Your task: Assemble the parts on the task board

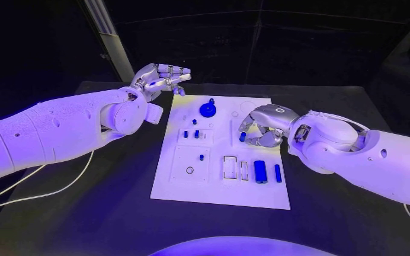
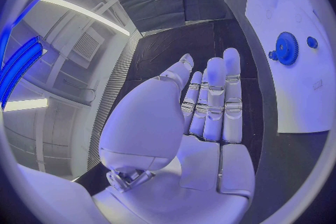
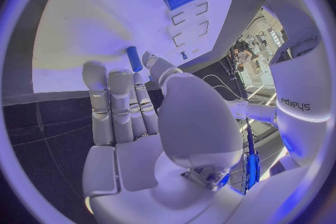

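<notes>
The black counter fills the lower part of the head view; the white task board lies at its centre, long side running away from the camera. The left arm enters from the left edge; its left hand hovers just off the board's upper left corner, holding nothing, fingers apart and straight in the wrist view. The right arm enters from the right edge; its right hand sits over the right middle of the board, holding nothing, thumb and fingertips part open near a small blue peg, the peg standing on the board. A blue gear stands near the board's upper centre; a thick blue cylinder and a thinner blue rod lie side by side at its lower right, beside two rectangular slots; tiny blue pieces stand left of centre.
</notes>
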`<state>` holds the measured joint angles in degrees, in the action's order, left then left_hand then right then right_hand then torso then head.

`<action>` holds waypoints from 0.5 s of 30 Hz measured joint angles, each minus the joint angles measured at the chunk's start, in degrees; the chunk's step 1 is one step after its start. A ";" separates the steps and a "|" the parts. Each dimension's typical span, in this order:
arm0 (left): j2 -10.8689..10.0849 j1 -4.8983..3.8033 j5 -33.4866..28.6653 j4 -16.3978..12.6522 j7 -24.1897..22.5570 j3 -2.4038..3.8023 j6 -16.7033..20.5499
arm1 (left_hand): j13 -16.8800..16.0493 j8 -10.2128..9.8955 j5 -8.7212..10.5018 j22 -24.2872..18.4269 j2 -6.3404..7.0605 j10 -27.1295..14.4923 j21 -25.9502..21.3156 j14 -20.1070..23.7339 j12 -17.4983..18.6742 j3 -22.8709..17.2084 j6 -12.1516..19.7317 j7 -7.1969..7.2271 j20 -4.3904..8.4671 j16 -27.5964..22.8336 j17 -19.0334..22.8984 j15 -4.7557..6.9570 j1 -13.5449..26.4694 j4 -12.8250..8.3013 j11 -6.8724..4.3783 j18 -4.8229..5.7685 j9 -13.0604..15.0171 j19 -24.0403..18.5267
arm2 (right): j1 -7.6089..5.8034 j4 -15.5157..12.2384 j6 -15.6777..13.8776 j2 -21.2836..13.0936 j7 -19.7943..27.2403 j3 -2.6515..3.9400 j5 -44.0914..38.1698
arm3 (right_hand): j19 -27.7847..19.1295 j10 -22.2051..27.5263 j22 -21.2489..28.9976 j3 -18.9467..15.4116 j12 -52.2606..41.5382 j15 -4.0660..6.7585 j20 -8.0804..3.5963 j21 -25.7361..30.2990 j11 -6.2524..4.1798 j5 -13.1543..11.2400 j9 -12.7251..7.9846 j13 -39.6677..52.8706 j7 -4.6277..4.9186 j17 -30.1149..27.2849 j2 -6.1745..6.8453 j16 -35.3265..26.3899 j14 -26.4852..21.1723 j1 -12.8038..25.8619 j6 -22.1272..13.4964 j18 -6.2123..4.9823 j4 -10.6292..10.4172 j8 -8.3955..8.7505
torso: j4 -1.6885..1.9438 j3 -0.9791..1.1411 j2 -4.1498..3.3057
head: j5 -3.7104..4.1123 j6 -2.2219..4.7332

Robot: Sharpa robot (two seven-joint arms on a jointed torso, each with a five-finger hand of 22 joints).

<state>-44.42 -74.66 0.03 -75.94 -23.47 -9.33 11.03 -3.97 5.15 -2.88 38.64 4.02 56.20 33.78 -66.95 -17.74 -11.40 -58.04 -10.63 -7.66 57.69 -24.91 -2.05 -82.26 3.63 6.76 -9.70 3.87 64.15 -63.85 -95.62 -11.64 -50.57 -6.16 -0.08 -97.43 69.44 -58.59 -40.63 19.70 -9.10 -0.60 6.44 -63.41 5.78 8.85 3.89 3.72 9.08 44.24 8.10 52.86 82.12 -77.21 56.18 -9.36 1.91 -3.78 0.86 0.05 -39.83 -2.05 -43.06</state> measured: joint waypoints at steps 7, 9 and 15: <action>0.04 0.00 0.00 0.08 0.09 0.00 -0.15 | 0.00 0.00 0.00 0.00 0.00 0.00 0.00 0.00 0.00 0.00 0.00 0.00 0.00 0.00 0.00 0.00 0.00 0.00 0.00 0.00 0.00 0.00 | 0.00 0.91 1.61 1.17 -0.32 0.00 -0.69 | 1.35 -1.95 -1.71 0.64 -0.38 0.40 -0.13 -0.93 -0.24 -0.49 0.07 0.00 -0.14 0.61 -1.36 0.71 0.40 -0.77 0.83 0.00 -0.24 0.00 | 0.01 -0.03 -0.06 | -0.07 -0.23; 0.04 0.00 0.00 0.11 0.11 0.00 -0.19 | 0.00 0.00 0.00 0.00 0.00 0.00 0.00 0.00 0.00 0.00 0.00 0.00 0.00 0.00 0.00 0.00 0.00 0.00 0.00 0.00 0.00 0.00 | 0.00 1.17 1.97 1.43 -0.34 0.00 -0.83 | 2.09 -2.99 -2.99 1.10 -0.79 0.65 -0.21 -1.83 -0.44 -0.67 0.13 -0.03 -0.28 1.58 -1.57 1.58 0.79 -0.97 1.47 0.00 -0.42 -0.22 | 0.02 -0.03 -0.07 | -0.10 -0.32; 0.04 0.00 0.00 0.21 0.21 -0.01 -0.26 | 0.00 0.00 0.00 0.00 0.00 0.00 0.00 0.00 0.00 0.00 0.00 0.00 0.00 0.00 -0.01 0.00 0.00 0.00 0.00 0.00 0.00 0.00 | -0.02 1.72 2.88 2.09 -0.35 -0.01 -1.04 | 3.64 -5.66 -6.28 2.98 -0.79 1.02 -0.57 -3.96 -0.86 -1.73 0.30 -0.03 -0.47 4.39 -2.55 4.23 1.43 -1.49 3.44 0.94 -0.56 -0.66 | 0.02 -0.03 -0.07 | -0.23 -0.57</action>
<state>-44.38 -74.66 0.03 -75.73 -23.26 -9.35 10.77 -3.98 5.15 -2.88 38.64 4.02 56.21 33.78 -66.95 -17.74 -11.40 -58.04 -10.63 -7.66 57.69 -24.92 -2.05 -82.26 3.63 6.76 -9.70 3.88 64.15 -63.87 -93.90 -8.76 -48.49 -6.51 -0.08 -98.46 73.08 -64.25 -46.90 22.68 -9.89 0.42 5.87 -67.37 4.92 7.12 4.19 3.69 8.61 48.62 5.54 57.08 83.55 -78.70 59.61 -8.42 1.34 -4.44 0.88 0.02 -39.90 -2.28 -43.63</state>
